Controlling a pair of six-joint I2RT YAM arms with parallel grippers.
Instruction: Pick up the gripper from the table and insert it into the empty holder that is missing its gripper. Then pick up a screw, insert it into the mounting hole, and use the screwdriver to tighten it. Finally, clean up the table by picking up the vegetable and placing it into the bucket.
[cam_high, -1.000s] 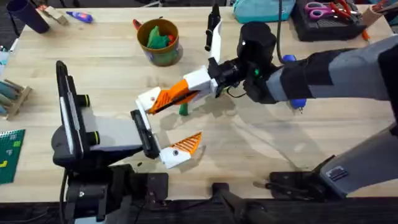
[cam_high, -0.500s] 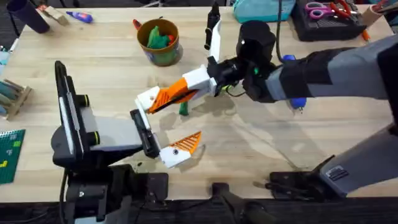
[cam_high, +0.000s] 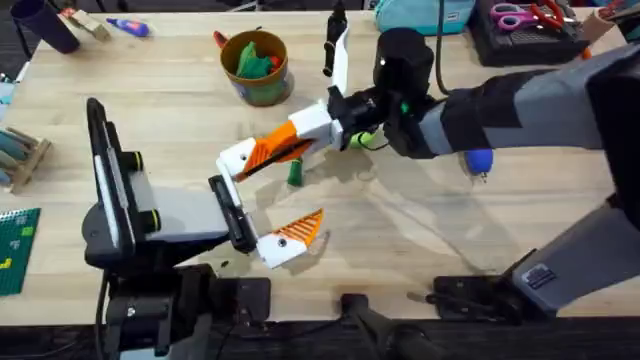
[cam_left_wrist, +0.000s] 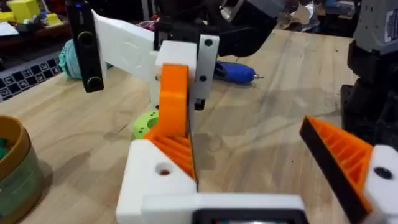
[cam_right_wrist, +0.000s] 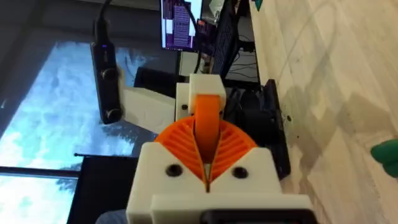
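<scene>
Overhead, right gripper (cam_high: 262, 158) clenched on the gripper (cam_high: 272, 152), orange ridged wedge

no readable text, labels or numbers anywhere

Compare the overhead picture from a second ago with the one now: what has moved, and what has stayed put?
The right arm's gripper has shifted slightly up the picture and to the left, its fingers staying closed on the orange gripper beside the holder on the stand. The wrist behind it moved the same way. The bucket, the blue screwdriver and the stand's other tip stayed put.
</scene>
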